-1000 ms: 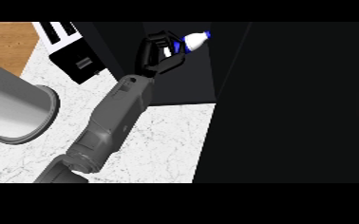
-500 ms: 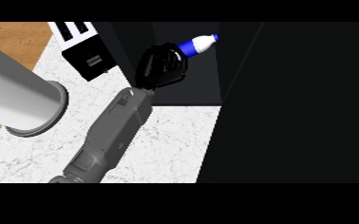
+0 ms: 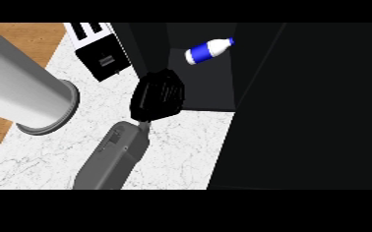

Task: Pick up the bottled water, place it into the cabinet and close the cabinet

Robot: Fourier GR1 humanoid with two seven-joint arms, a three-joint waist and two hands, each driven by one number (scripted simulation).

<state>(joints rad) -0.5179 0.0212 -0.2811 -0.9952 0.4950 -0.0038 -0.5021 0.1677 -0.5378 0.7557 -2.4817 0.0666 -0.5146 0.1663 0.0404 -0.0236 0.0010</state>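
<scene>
The bottled water (image 3: 208,50) lies tilted inside the dark cabinet (image 3: 210,86), its blue cap toward the upper right and its blue label band across the middle. Nothing touches it; it sits apart from the hand, up and to the right of it.

One hand shows. From the one head view I cannot tell for sure which arm it is; it enters from the lower left, so I take it as the left hand (image 3: 158,95). It hangs at the cabinet's front edge, its back toward the camera, fingers (image 3: 169,80) bent downward and holding nothing, though how far they curl is hard to read against the black. The grey forearm (image 3: 112,155) slants up from the bottom edge to the wrist.

Counted: one bottle, one hand, one forearm, one grey cylinder (image 3: 29,91), one black appliance (image 3: 102,54).

The table (image 3: 181,142) is white marble with grey veins. The cylinder stands at the left, the black appliance with white markings behind it near the cabinet. A strip of wood-toned surface (image 3: 33,37) shows at the upper left. The open cabinet door (image 3: 298,108) fills the right side as a black panel.
</scene>
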